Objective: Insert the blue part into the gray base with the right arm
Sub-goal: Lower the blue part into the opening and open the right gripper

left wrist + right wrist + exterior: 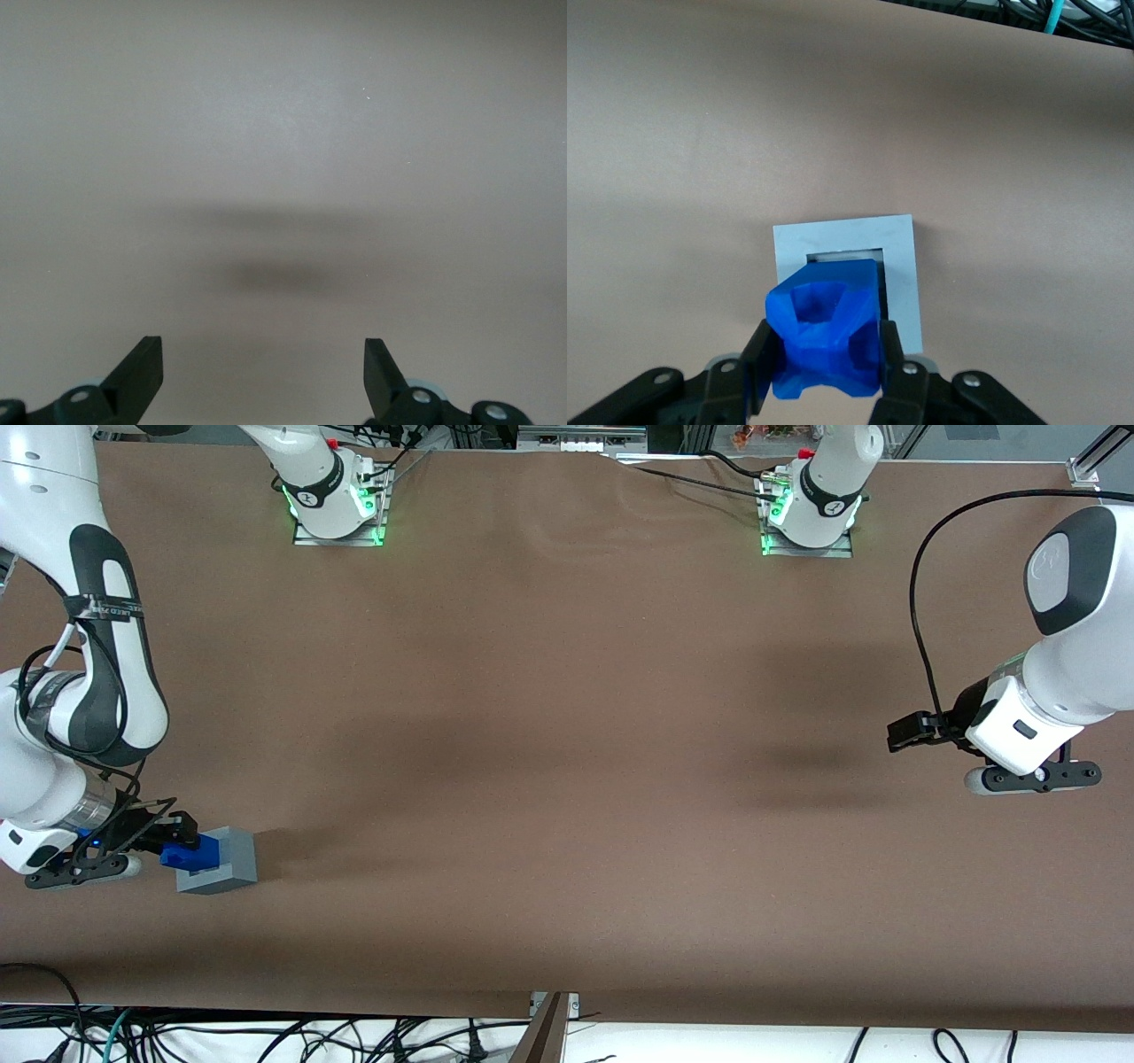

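The gray base (223, 861) is a light gray cube on the brown table at the working arm's end, near the front edge. In the right wrist view the gray base (899, 266) shows its square recess. My right gripper (182, 841) is shut on the blue part (193, 852) and holds it just above the base's top, overlapping its edge. In the right wrist view the gripper (824, 354) has both fingers pressed on the sides of the blue part (826, 332), which covers part of the recess.
The brown table (567, 779) spreads wide toward the parked arm's end. Two arm bases (337, 496) stand at the table's back edge. Cables (266, 1036) lie below the front edge, close to the gray base.
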Action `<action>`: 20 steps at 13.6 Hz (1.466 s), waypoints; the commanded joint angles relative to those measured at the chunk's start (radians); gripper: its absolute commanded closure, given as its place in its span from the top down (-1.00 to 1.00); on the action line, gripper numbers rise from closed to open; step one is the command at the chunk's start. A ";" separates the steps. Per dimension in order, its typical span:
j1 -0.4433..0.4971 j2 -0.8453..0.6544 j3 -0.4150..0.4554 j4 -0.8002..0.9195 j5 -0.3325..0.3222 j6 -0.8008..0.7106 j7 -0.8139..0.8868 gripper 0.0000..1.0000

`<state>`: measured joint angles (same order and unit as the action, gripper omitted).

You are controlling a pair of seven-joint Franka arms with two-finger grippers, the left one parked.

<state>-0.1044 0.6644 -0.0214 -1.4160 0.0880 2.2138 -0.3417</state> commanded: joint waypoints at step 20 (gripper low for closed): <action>-0.025 0.032 0.020 -0.009 0.015 -0.005 -0.011 -0.48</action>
<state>-0.1213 0.6716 -0.0167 -1.4133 0.0971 2.2321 -0.3418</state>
